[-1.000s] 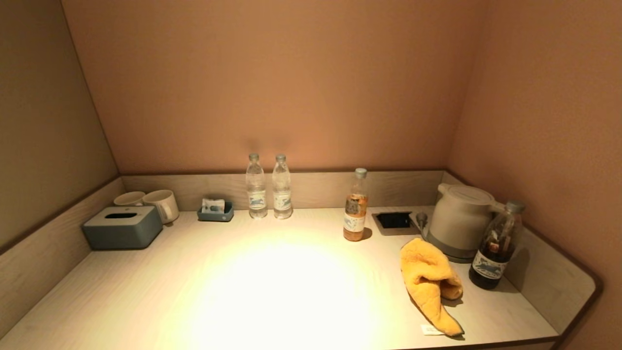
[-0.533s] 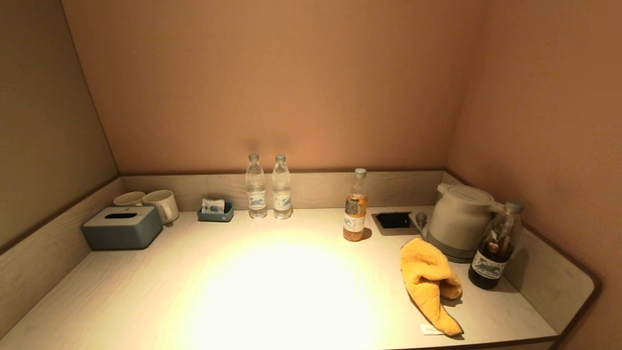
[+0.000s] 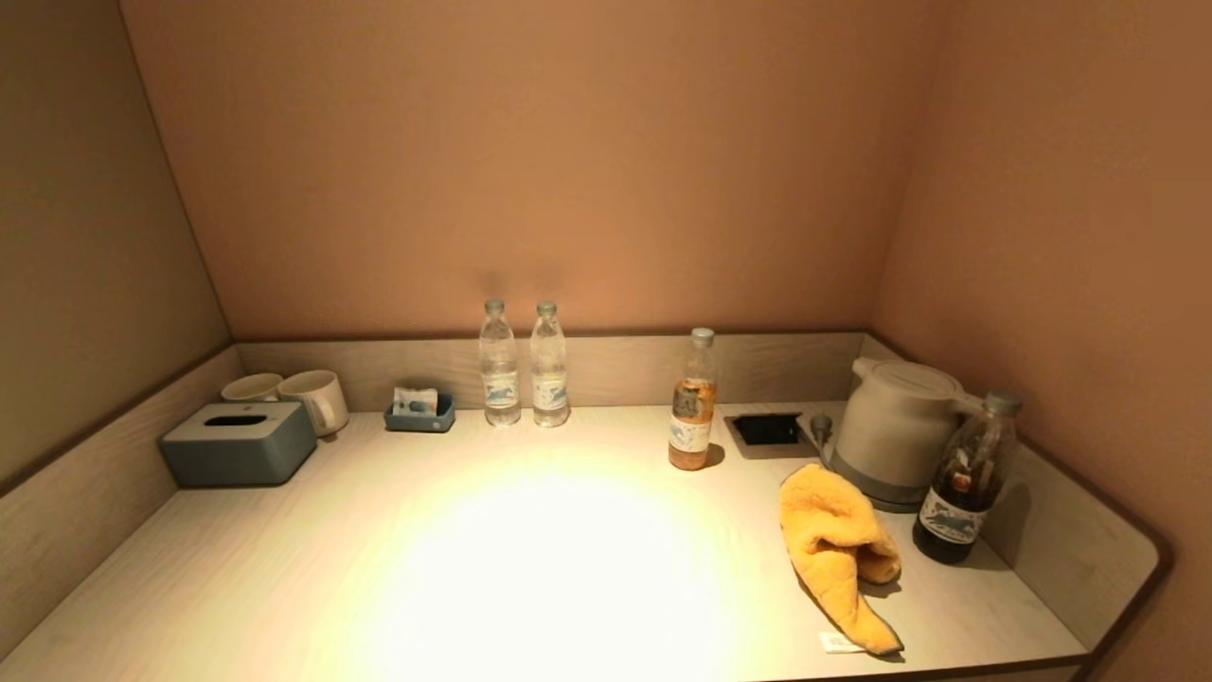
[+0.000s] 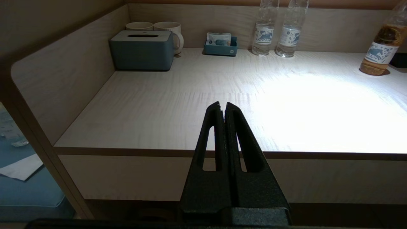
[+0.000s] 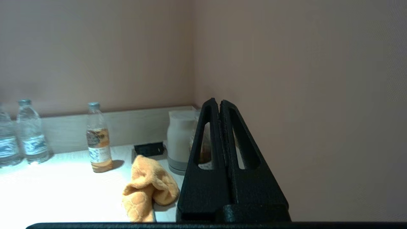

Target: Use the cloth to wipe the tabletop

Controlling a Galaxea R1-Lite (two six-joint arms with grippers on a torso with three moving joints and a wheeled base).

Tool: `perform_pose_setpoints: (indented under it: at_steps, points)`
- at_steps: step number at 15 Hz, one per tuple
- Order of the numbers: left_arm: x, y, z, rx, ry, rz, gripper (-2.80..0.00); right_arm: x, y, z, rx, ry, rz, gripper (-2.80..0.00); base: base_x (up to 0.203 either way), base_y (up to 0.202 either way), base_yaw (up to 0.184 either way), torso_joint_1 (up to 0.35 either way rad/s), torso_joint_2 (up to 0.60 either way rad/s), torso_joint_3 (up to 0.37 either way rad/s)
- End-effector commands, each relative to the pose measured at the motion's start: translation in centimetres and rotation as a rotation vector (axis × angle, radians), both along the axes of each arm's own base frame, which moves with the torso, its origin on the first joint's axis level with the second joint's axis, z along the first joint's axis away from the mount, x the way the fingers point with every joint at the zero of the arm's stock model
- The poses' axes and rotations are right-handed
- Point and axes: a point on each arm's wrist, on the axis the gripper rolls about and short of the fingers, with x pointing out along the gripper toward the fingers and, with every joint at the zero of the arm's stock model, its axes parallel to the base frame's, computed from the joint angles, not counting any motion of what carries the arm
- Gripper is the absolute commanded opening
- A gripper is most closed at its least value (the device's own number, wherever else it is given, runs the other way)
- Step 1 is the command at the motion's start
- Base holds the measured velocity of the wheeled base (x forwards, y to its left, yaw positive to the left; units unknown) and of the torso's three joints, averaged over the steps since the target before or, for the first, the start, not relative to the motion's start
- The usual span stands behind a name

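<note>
Hotel-room refreshment nook.
On the desk [image 3: 284, 568]: kettle [image 3: 895, 426] at 2 o'clock, water bottles [image 3: 523, 365] at 12, mugs [image 3: 289, 393] and tissue box [image 3: 237, 442] at 10.

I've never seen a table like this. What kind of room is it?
Probably a hotel room's drinks corner: an electric kettle, two mugs and two water bottles line the tabletop, beside a tissue box.

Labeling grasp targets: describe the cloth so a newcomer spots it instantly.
Start at the white kettle in the tabletop's far right corner. Just in front of it, left of the dark bottle, lies the cloth, crumpled and reaching toward the front edge. It's the only soft, orange-yellow item there.
</note>
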Motion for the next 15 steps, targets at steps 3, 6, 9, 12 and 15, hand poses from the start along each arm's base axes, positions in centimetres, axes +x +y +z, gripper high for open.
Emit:
perform_pose_setpoints:
  at_steps: [3,6,9,12,15]
  points:
    - [0.0,0.0,0.0,0.000,-0.001,0.000,-2.80,0.2,0.2,-1.7,-0.023,-0.003,0.104,-2.80,0.000,0.000,0.000,0.000,0.00,0.000]
    - [0.0,0.0,0.0,0.000,-0.001,0.000,-2.80,2.0,0.4,-4.5,-0.055,0.040,0.170,-2.80,0.000,0.000,0.000,0.000,0.00,0.000]
    - [0.0,0.0,0.0,0.000,-0.001,0.000,-2.80,2.8,0.5,-6.2,-0.065,0.079,0.205,-2.80,0.000,0.000,0.000,0.000,0.00,0.000]
    - [0.0,0.0,0.0,0.000,-0.001,0.000,-2.80,3.2,0.5,-7.2,-0.058,0.122,0.209,-2.80,0.000,0.000,0.000,0.000,0.00,0.000]
    - [0.0,0.0,0.0,0.000,-0.001,0.000,-2.80,3.3,0.6,-7.7,-0.058,0.168,0.239,-2.80,0.000,0.000,0.000,0.000,0.00,0.000]
